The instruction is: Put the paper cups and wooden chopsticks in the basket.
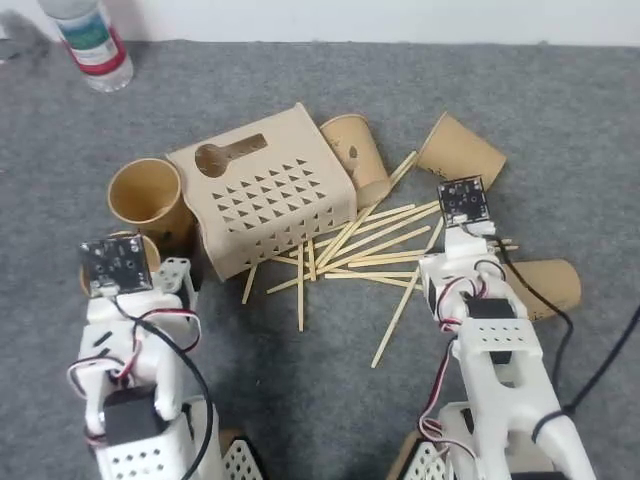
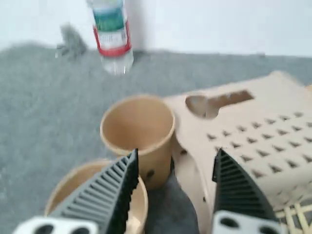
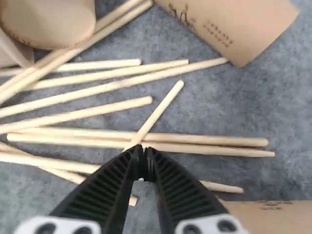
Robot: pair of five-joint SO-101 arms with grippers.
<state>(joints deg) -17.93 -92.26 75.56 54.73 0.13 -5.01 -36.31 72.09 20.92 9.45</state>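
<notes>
Wooden chopsticks [image 1: 385, 259] lie flat, mostly fanning rightward from the basket [image 1: 265, 190].

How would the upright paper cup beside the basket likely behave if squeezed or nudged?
The upright paper cup looks thin-walled and empty, so it is probably light and may crumple under a firm squeeze. Standing on its narrower base beside the basket, it would likely tip if nudged, then roll in a curve.

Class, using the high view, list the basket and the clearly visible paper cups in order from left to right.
upright paper cup → basket → tipped cup beside the basket → cup lying on its side past the chopsticks → cup lying at the far right
</notes>
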